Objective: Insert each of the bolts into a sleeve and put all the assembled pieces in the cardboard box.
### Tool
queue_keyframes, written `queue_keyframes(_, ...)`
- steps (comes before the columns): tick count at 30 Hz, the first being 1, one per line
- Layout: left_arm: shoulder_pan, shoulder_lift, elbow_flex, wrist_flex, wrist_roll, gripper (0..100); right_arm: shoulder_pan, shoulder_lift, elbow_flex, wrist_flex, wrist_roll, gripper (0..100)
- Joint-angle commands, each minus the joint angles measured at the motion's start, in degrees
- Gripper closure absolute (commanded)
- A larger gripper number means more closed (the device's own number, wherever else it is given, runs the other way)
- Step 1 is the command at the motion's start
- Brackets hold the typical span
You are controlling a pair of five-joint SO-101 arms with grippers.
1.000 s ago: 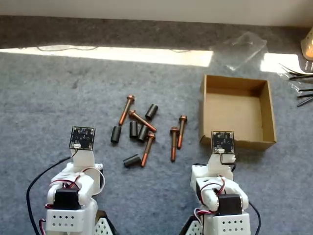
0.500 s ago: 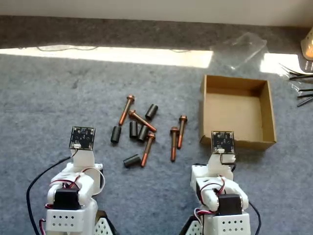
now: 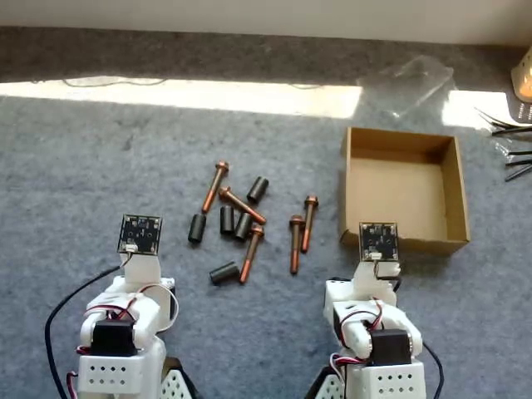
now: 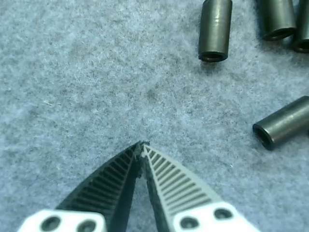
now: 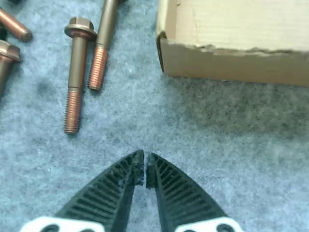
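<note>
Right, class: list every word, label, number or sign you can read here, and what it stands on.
None can be read.
The cardboard box shows plain walls; the bolts and sleeves carry no legible marks.
The circuit boards on the arms' wrists bear tiny markings, too small to read.

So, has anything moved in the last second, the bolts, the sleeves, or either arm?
Nothing visibly changed. The bolts and sleeves lie loose where they were, beside the empty cardboard box. The left hand and the right hand stay shut, holding nothing.
</note>
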Motion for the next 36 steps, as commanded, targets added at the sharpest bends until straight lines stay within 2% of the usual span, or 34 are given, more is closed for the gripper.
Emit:
queue_keyframes(1,1.01,-0.22,1.27,0.44,-0.18,99,-0.48,-0.31,5.85,0.22,-0.26,99.3)
queue_keyframes(23,1.01,-0.22,1.27,0.44,-0.18,99,-0.48,-0.31,6.02,0.13,-0.09,99.3)
queue_keyframes(29,1.01,-0.22,1.27,0.44,-0.18,99,-0.48,-0.31,6.02,-4.35,0.53,98.9)
queue_keyframes(36,1.01,-0.22,1.27,0.44,-0.18,99,-0.31,-0.31,5.85,-7.78,19.25,98.8)
